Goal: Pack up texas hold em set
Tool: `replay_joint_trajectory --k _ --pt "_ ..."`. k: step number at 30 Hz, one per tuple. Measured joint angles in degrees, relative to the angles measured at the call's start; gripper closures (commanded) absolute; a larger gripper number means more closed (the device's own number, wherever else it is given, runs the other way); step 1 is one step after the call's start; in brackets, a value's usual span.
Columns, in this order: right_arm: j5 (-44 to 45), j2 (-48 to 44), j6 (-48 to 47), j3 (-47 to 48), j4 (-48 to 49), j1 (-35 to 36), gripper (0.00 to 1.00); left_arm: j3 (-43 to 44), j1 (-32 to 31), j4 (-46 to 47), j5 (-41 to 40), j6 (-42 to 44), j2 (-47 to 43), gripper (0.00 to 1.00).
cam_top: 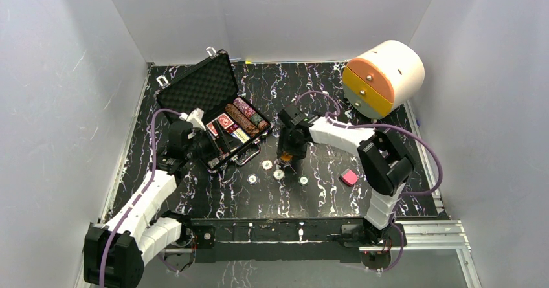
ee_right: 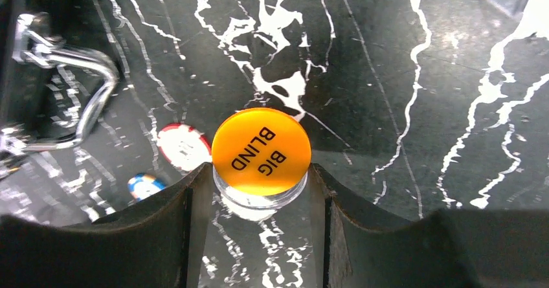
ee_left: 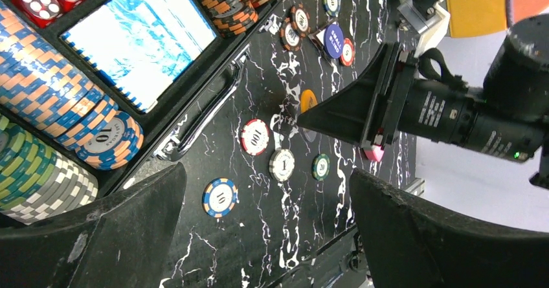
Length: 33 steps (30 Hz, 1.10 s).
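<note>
Just in front of the open case point(cam_top: 197, 87), on the table point(ee_right: 421, 74), pinching the orange BIG BLIND button point(ee_right: 261, 151) in the right claw point(ee_right: 259, 175) — apparently for carrying into the case; hovering the left claw point(ee_left: 267, 184), spread, above the case.

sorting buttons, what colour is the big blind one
The big blind button is orange with black lettering; clearest in right wrist view.

Left arm point(cam_top: 145, 200), right arm point(cam_top: 333, 131): white shells, black joints. Purple cable point(cam_top: 153, 139) along each. Left gripper point(ee_left: 267, 178): matte black wedge fingers point(ee_left: 90, 236), scuffed. Right wrist point(ee_left: 453, 116): black cylinder, white lettering, green LED point(ee_left: 516, 154).
</note>
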Motion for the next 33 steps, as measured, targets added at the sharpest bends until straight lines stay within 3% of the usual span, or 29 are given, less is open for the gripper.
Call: replay_joint_trajectory --k 10,18,26,33 --pt "-17.9 -1.7 10.1 -9.2 13.4 -5.1 0.43 0.0 -4.1 4.1 3.5 -3.0 2.6 0.15" --pt "-22.0 -3.6 15.1 -12.1 19.3 -5.1 0.42 0.2 -7.0 3.3 -0.3 -4.4 2.8 0.15" --pt "-18.7 -2.8 9.5 -0.2 17.9 -3.7 0.42 6.2 -7.0 -5.7 -15.4 -2.7 -7.2 0.14" --pt "-13.0 7.0 3.1 16.9 18.0 1.3 0.42 13.5 -7.0 -15.6 -31.4 -1.6 -13.2 0.12"
